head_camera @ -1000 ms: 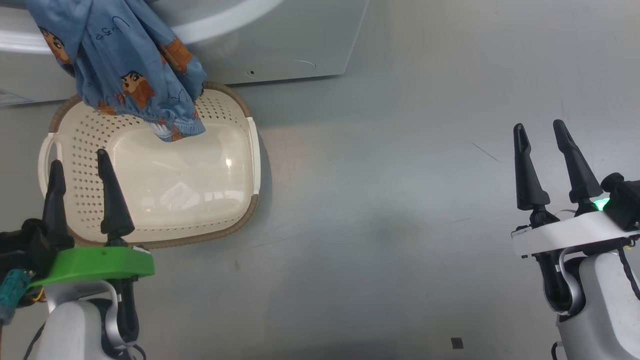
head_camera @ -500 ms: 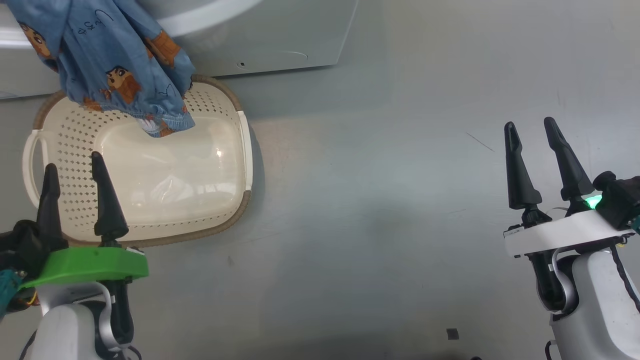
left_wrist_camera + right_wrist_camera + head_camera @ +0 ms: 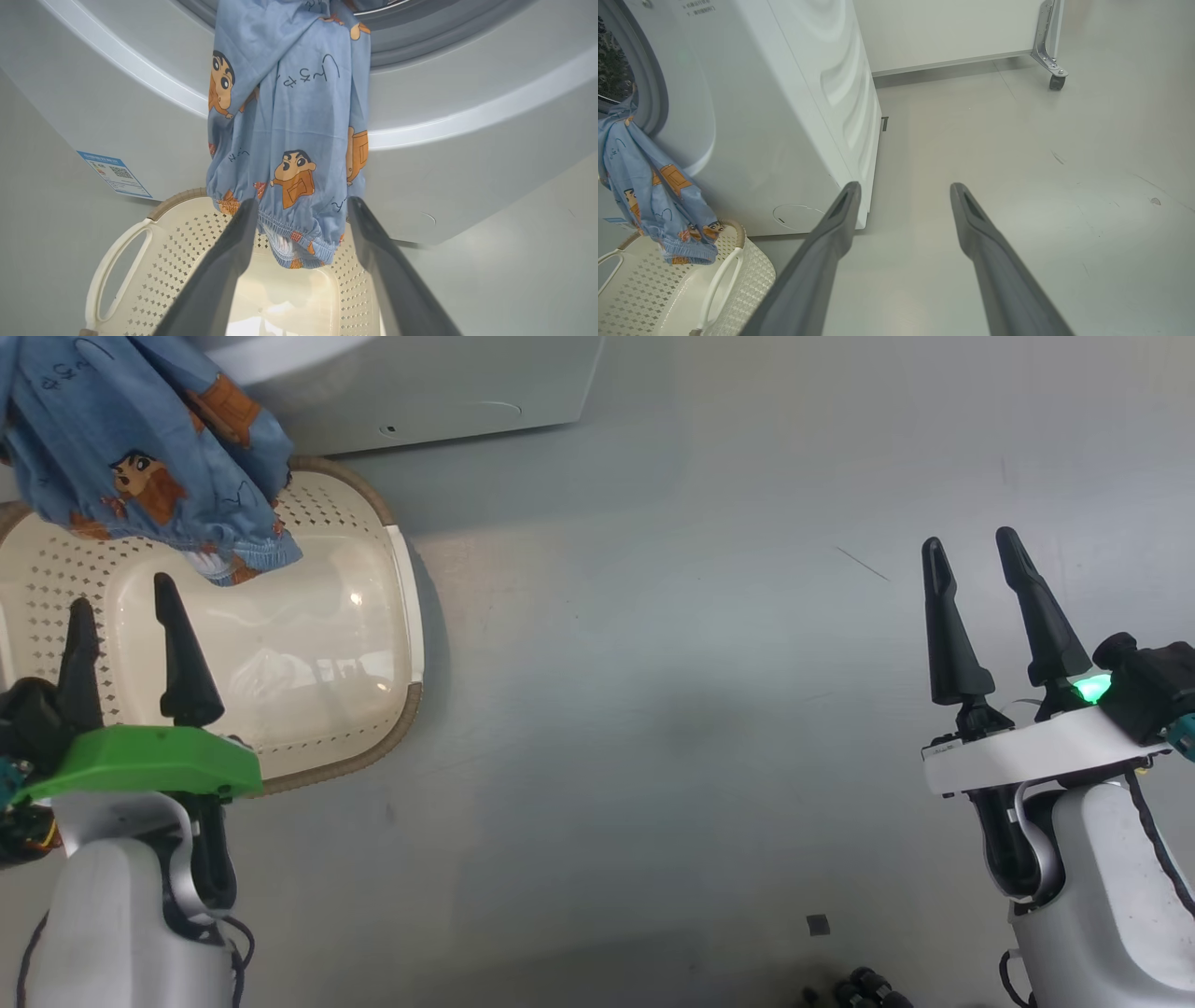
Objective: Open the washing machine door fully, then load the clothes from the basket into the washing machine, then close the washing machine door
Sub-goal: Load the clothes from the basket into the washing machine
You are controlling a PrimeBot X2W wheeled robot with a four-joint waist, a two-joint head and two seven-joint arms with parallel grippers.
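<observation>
Clothes point(image 3: 289, 140) hang frm washer point(image 3: 467, 177) mouth, over the basket point(image 3: 173, 252).

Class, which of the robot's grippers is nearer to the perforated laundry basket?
Left. The left gripper hovers above the basket, fingers pointing toward the hanging blue garment. The right gripper is far off to the basket's right, over bare floor.

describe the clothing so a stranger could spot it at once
Find the big white washing machine, with a cream perforated basket on the floor before it. The clothes hang from its round opening down over the basket: limp light-blue fabric with orange-brown cartoon figures, the only soft thing among hard pale surfaces.
</observation>
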